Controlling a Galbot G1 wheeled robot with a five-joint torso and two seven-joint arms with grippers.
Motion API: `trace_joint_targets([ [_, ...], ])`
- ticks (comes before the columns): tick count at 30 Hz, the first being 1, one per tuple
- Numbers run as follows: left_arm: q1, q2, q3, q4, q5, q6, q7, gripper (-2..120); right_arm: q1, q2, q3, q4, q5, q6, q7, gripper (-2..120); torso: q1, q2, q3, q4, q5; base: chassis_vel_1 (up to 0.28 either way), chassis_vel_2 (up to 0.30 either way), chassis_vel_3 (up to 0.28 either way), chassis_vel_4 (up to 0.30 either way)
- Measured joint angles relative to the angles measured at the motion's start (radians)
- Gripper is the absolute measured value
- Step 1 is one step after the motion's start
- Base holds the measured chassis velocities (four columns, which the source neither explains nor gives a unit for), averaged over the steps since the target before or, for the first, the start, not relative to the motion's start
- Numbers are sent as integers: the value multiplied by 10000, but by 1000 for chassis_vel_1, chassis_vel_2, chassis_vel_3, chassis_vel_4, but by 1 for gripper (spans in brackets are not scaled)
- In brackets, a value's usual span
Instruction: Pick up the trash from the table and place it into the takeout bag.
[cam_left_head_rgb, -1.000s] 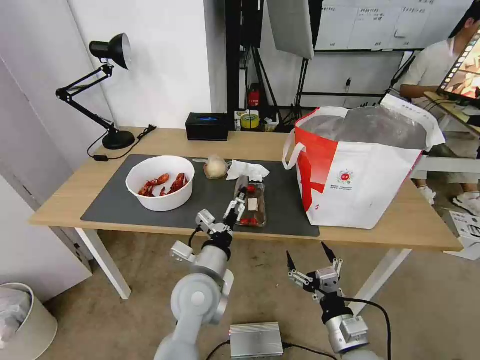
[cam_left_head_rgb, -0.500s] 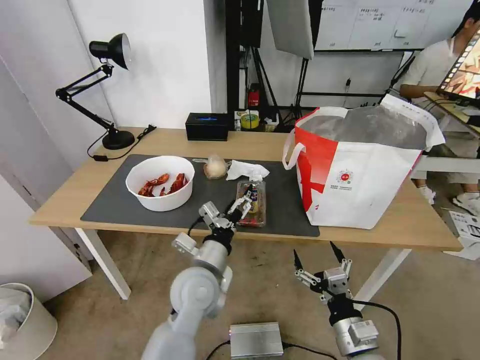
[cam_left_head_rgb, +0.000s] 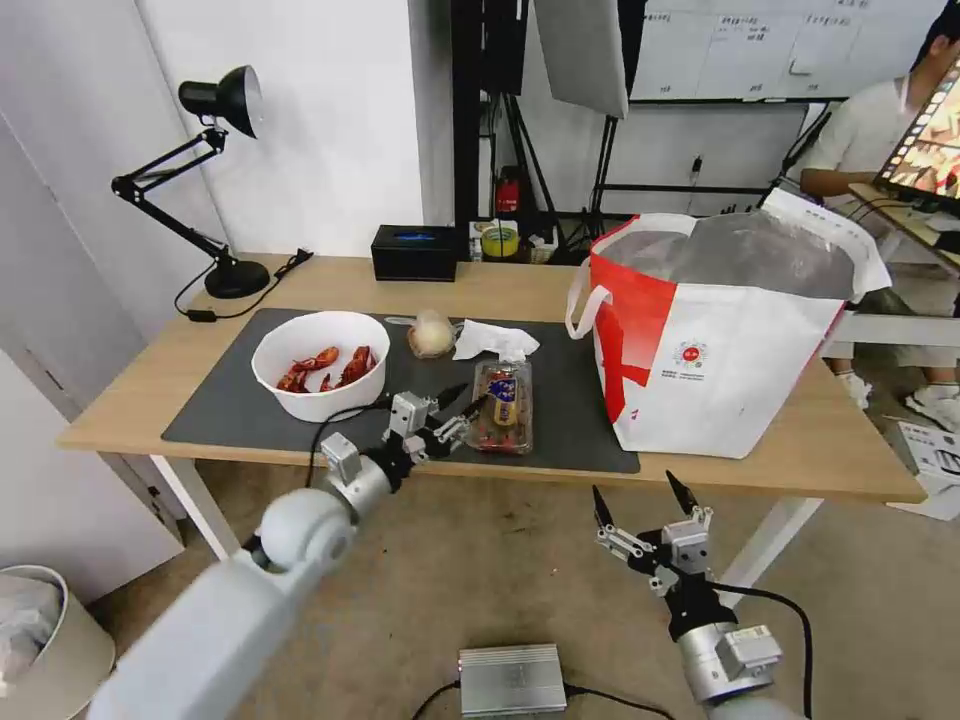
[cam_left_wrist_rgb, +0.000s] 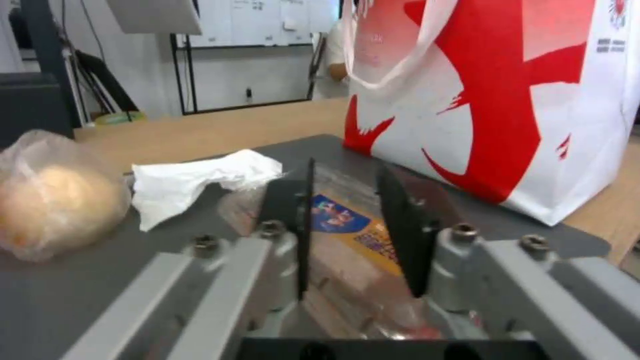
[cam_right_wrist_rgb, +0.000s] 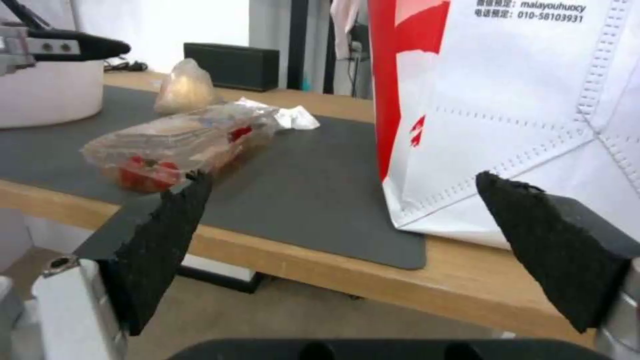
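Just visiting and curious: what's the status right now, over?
Left tool closing beside the tomato tray, not gripping. Right tool open, parked below the table edge. Takeout bag open; trash on the mat. Nothing in the way.

From my left wrist view, the left gripper (cam_left_wrist_rgb: 347, 225) hides part of the clear tray (cam_left_wrist_rgb: 347, 220), so I cannot tell contact. The takeout bag (cam_left_wrist_rgb: 507, 100) beyond its fingers is cut off by the frame, and the tray label's print is unreadable.
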Motion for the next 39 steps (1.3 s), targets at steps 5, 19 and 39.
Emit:
trace_joint_targets([
  [5,-421,-181,381,280,-31,187,-19,9,-31,-68,19,154,306,-211,0,100,1,0,0,-4,-3,0,0,0,0],
  [19,-1760,-518,2136,1171,9,386,-131,0,265,-934,499,1035,3017,-1630,349,100,1,0,0,-6,1,0,0,0,0],
  [39,-1701,-79,2110,1213,126,701,-407,0,1384,-2018,450,1051,6039,-2839,1181,100,1,-1,-1,-1,-1,0,0,0,0],
])
